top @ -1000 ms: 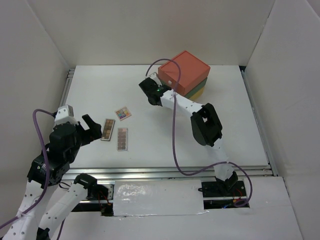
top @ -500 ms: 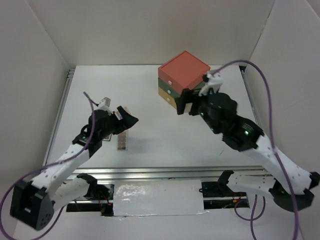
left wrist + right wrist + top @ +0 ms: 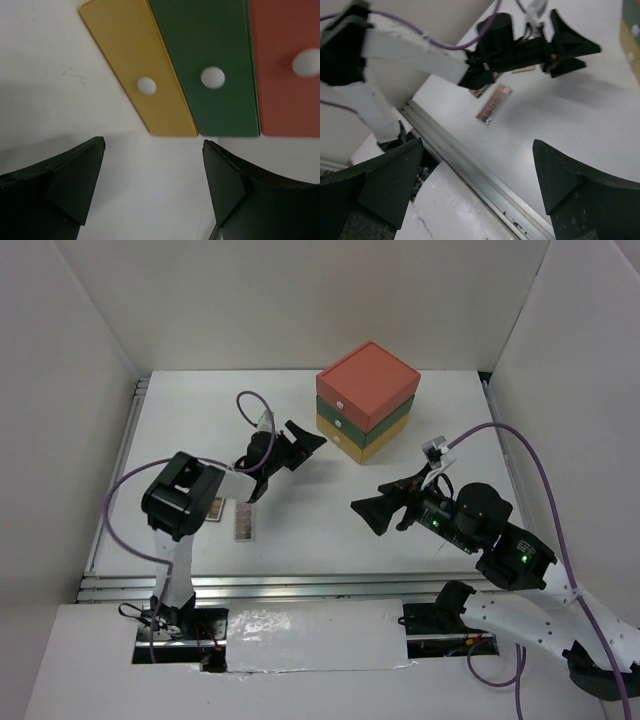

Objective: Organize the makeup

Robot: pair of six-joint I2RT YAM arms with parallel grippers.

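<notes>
Both spread, empty: from above, my left end effector (image 3: 308, 448) hovers left of the drawer box (image 3: 367, 398), my right end effector (image 3: 361, 515) nearer; a brown palette (image 3: 244, 520) lies near-left on the tabletop (image 3: 200, 420). Left wrist: drawer fronts ahead. Right wrist: that palette.

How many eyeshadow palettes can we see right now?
2. One narrow palette lies in the open on the table, front left. A second palette sits just left of it, partly covered by the left arm. More may be hidden under that arm.
</notes>
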